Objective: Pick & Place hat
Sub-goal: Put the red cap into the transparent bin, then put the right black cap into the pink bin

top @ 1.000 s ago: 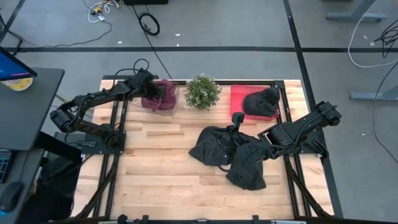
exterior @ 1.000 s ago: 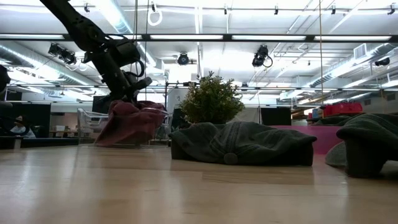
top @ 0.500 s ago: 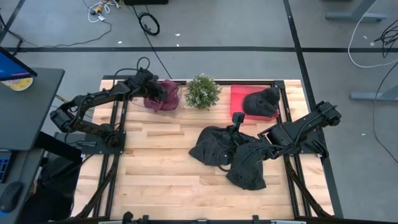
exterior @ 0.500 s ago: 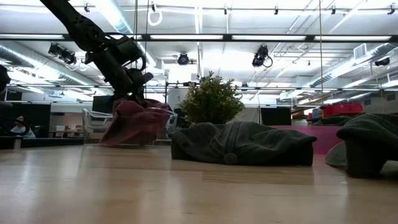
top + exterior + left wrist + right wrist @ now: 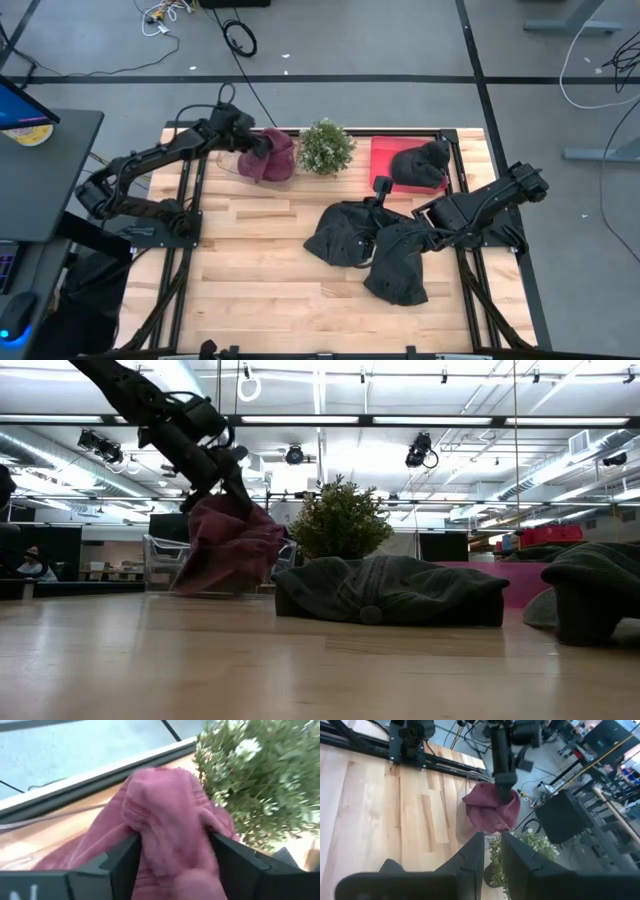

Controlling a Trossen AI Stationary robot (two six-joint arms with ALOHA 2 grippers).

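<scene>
I am letting go of the pink hat (image 5: 170, 835) between my left gripper's (image 5: 252, 146) spread fingers; it is down in the clear bin (image 5: 160, 560), beside the plant (image 5: 325, 147); my right gripper (image 5: 491, 851), pinched narrow, is waiting far off.

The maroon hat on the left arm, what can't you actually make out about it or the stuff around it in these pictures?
- Left gripper on the maroon hat: left wrist view, fabric bulges between the fingers, hiding whether they still touch it.
- Clear bin: low view, the hat covers most of it; whether the hat's hem lies flat inside is unclear.
- Right gripper: high view, its tips merge into the dark hats; any hold is hidden.
</scene>
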